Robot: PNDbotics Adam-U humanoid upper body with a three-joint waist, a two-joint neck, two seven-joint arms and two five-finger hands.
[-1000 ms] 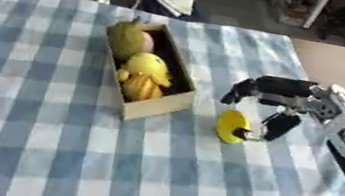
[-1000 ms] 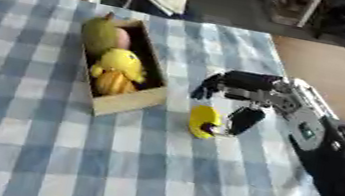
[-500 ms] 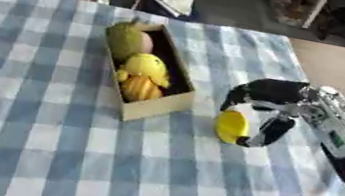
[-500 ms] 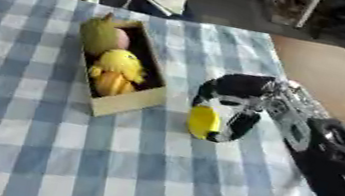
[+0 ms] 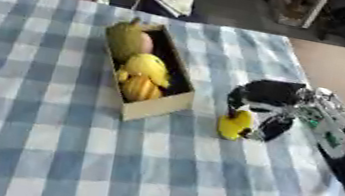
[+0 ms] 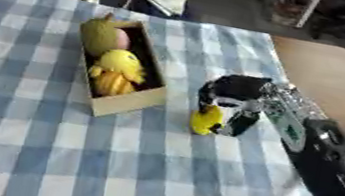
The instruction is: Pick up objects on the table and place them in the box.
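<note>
Blue and white checked cloth (image 5: 43, 148) covers the table. A cardboard box (image 5: 153, 109) lies on it a little left of centre, its long axis running from about 11 o'clock to 5 o'clock. Inside the box sit a green-yellow pear-shaped fruit (image 5: 124, 38) at the far end, a pinkish item (image 5: 146, 43) beside it, a yellow toy (image 5: 147, 66) in the middle and an orange-yellow piece (image 5: 139, 88) at the near end. The right hand (image 5: 269, 99) reaches in from 3 o'clock, its black fingers curled around a small yellow object (image 5: 235, 124). That object is just right of the box's near corner, at 4 o'clock from the box, close to the cloth; whether it touches the cloth cannot be told.
</note>
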